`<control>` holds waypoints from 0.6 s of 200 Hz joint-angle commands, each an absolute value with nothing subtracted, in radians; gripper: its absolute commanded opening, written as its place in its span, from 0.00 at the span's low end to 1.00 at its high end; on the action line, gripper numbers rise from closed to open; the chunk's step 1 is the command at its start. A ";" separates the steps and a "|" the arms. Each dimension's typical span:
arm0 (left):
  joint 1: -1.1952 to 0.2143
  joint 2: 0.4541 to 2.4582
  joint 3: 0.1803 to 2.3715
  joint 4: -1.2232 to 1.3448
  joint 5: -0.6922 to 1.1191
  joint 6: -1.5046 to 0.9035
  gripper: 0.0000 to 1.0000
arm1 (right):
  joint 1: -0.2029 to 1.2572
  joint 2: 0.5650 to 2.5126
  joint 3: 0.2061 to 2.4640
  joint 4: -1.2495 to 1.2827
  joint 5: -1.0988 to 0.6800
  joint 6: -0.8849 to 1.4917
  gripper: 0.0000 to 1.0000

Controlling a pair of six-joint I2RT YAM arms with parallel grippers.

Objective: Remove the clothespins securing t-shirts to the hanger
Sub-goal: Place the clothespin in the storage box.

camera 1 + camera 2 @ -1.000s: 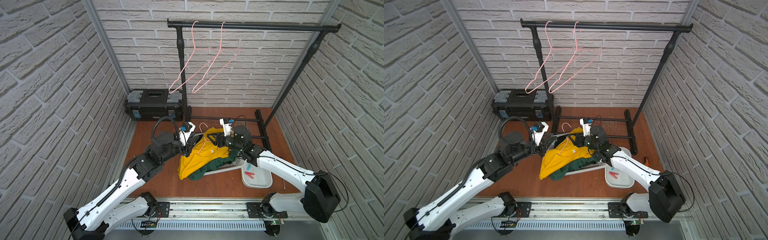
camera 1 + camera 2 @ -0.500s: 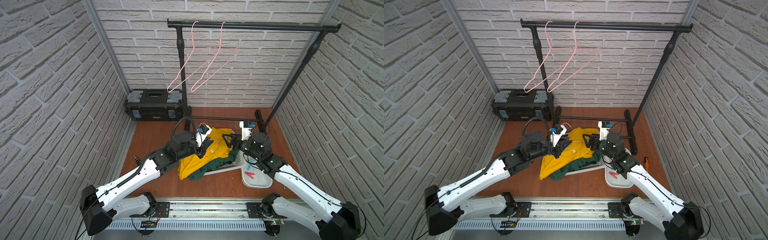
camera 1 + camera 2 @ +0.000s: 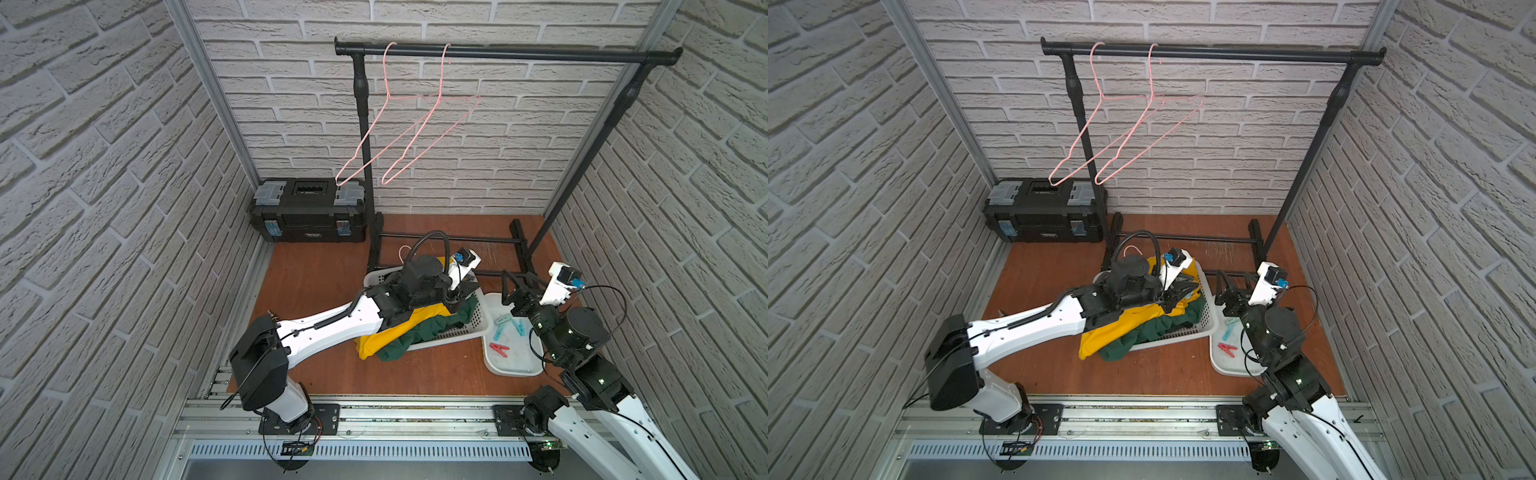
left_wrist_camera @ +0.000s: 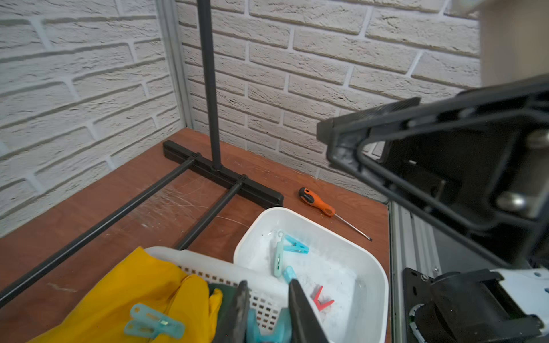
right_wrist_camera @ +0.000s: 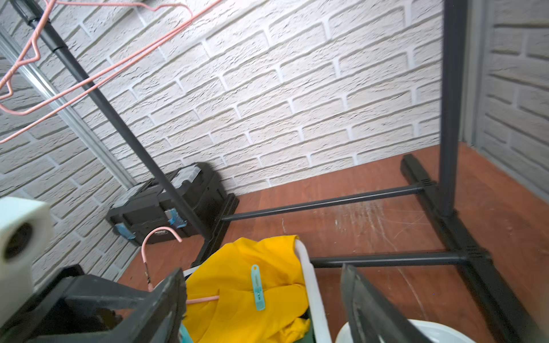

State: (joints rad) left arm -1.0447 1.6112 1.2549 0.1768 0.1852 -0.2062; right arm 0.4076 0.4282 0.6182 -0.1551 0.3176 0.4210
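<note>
Left jaws pinch a teal clothespin (image 4: 267, 326) over the basket (image 4: 214, 261) rim, presumably bound for the white tray (image 4: 381, 291) on the right, where loose clothespins (image 4: 292, 246) lie. Right jaws gape empty above it. The yellow t-shirt (image 4: 133, 282) stays heaped in the basket.

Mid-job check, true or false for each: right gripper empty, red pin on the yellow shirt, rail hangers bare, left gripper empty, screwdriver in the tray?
1. The right gripper is open and empty. True.
2. The red clothespin is clipped to the yellow t-shirt. False: it lies loose in the white tray.
3. The two pink hangers on the rail are bare. True.
4. The left gripper is empty. False: it is shut on a teal clothespin.
5. The screwdriver lies in the white tray. False: it lies on the wooden floor beside the tray.
</note>
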 commanded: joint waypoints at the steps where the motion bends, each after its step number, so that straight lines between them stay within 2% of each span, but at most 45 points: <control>1: -1.064 1.698 1.320 0.305 0.241 -0.254 0.24 | 0.403 0.390 0.619 -0.183 0.419 0.323 0.86; 60: -1.084 1.899 1.438 0.386 0.313 -0.331 0.26 | 0.402 0.328 0.634 -0.229 0.477 0.281 0.93; 73: -1.086 1.930 1.456 0.384 0.326 -0.333 0.28 | 0.403 0.321 0.626 -0.217 0.476 0.275 1.00; 120: -1.091 2.011 1.500 0.377 0.360 -0.360 0.36 | 0.402 0.330 0.617 -0.185 0.476 0.258 1.00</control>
